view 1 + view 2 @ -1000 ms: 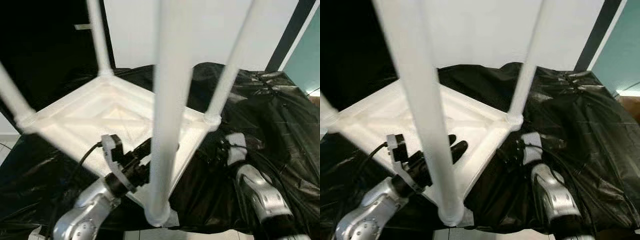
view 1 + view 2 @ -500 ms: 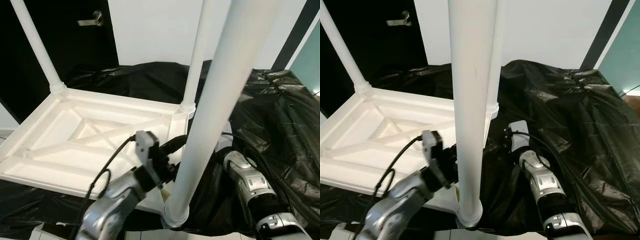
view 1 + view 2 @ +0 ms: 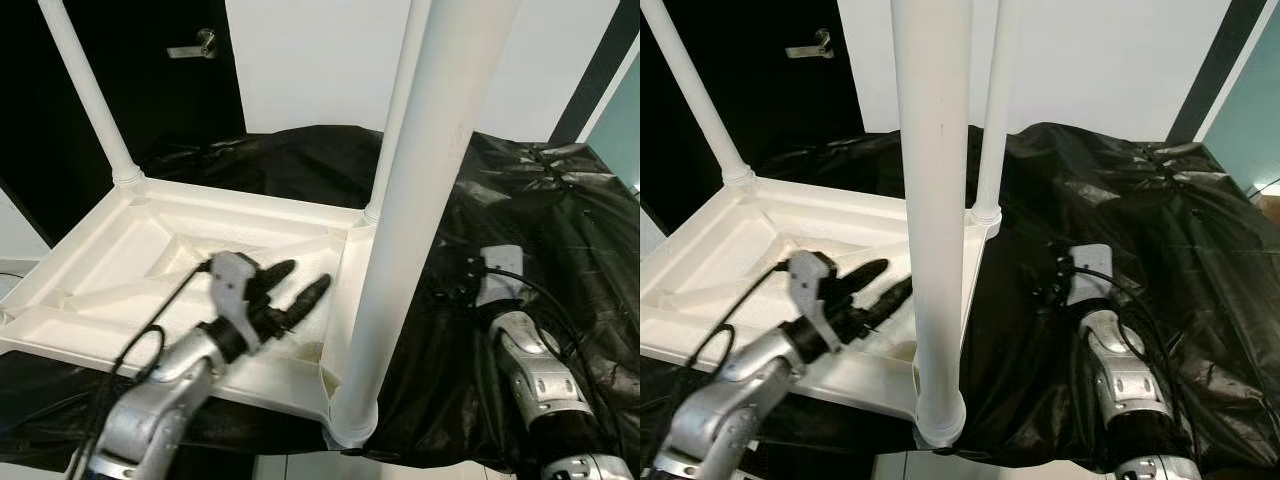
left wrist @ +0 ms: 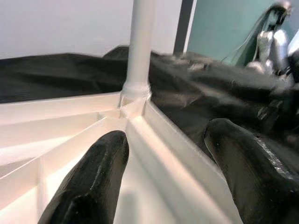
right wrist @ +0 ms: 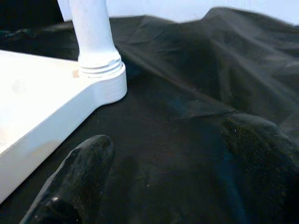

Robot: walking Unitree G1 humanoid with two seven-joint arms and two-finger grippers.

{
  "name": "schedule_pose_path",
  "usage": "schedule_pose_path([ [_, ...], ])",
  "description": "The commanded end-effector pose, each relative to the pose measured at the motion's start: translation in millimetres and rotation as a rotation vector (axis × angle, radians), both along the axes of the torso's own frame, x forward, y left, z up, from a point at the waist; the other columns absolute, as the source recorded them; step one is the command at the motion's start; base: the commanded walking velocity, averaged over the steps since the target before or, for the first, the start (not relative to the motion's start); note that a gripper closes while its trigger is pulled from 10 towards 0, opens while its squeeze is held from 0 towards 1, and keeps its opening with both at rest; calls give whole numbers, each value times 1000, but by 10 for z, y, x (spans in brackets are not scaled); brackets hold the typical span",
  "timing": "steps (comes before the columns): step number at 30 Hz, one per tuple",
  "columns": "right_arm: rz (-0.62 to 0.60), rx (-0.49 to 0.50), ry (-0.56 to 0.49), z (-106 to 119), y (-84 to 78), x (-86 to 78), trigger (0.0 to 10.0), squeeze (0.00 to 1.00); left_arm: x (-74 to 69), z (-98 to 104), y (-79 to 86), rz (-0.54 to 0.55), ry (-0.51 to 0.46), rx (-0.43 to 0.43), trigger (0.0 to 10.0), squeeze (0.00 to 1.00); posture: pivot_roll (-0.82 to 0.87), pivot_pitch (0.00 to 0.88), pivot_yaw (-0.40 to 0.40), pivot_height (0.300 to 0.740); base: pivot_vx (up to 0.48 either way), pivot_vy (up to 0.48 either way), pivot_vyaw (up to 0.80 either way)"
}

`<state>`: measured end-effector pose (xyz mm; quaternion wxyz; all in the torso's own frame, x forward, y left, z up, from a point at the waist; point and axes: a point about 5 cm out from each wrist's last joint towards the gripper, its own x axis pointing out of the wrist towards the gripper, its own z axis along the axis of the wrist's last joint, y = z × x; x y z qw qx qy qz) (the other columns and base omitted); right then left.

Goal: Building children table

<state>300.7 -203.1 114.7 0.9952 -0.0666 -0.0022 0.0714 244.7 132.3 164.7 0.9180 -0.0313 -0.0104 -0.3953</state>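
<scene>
The left gripper [image 3: 300, 288] has let go of the near leg [image 3: 400, 250] and now hovers open over the upturned table [image 3: 110, 260]. The right gripper [image 5: 163, 158], open and apparently empty, hangs above black sheeting [image 3: 560, 220]. All legs seem seated.

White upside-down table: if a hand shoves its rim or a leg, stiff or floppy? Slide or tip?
The white table looks like ribbed moulded plastic, so probably stiff and light for its size. It lies flat on its top over the black sheet, which looks slick and loose, so a rim push likely slides it. A high shove on the near leg could lever it up.
</scene>
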Motion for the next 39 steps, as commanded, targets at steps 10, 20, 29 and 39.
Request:
schedule_pose_path([
  [10,0,-19,-22,37,-77,-230,10000,0,-425,-3,332,-459,56,177,10000,0,5,0,-10,740,0,0,0],
  [20,11,-34,-23,84,-86,-256,10000,0,-612,-105,526,-543,156,348,10000,0,19,0,-13,740,0,0,0],
  [29,27,-45,-15,76,-90,-243,10000,0,-746,-220,598,-568,218,427,10000,0,33,0,-19,740,0,0,0],
  [39,29,-39,-1,54,-91,-243,10000,0,-945,-400,586,-619,296,480,10000,0,39,0,-15,740,0,0,0],
])
